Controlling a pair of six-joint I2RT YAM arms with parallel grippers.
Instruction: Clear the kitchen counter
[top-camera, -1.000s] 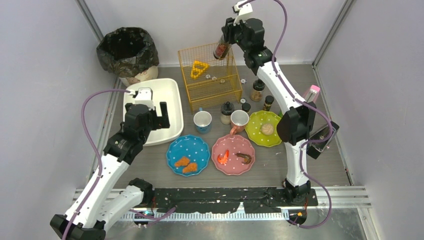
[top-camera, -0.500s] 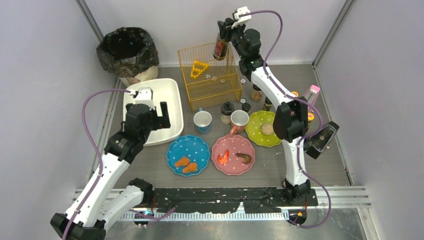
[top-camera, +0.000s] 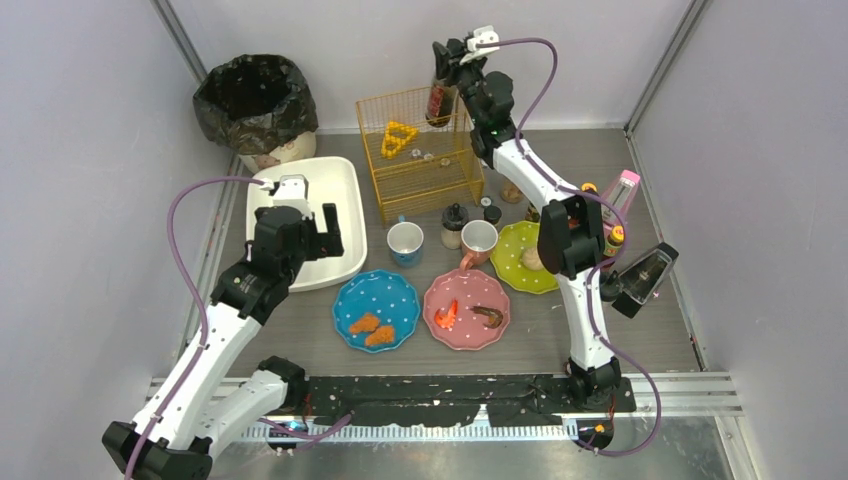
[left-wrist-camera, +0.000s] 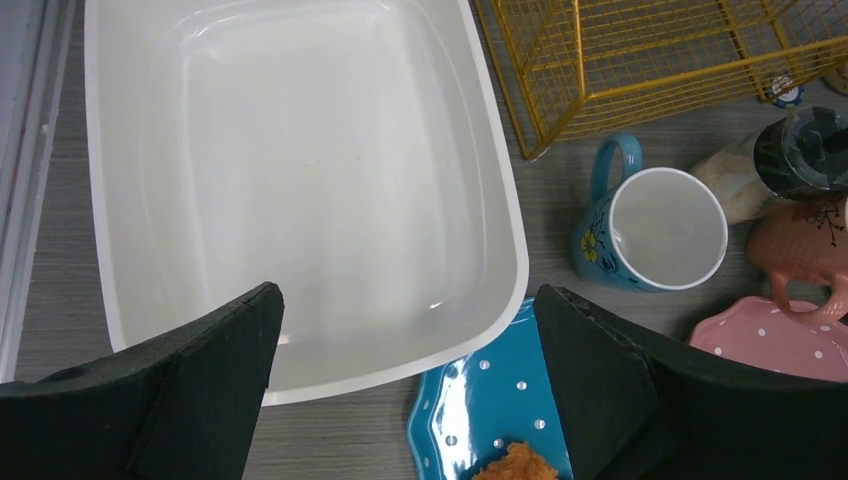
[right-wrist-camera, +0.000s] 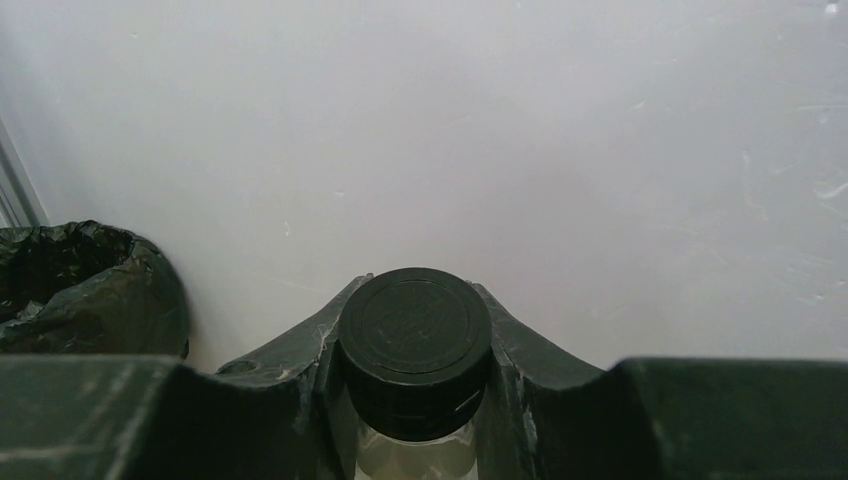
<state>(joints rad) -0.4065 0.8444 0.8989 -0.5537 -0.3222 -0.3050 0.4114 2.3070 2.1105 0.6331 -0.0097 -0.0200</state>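
The right gripper (right-wrist-camera: 415, 350) clamps a black-capped jar (right-wrist-camera: 415, 322) at six o'clock; a black bin bag (right-wrist-camera: 85, 285) sits at eight o'clock.

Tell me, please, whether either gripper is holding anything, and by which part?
The right gripper holds a jar by its top, fingers on either side of the black cap. The left gripper is open and holds nothing.

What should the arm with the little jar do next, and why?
Probably lower the jar into the yellow wire basket. The right gripper is shut on its black-lidded top and holds it up high, seemingly above the basket's back corner.
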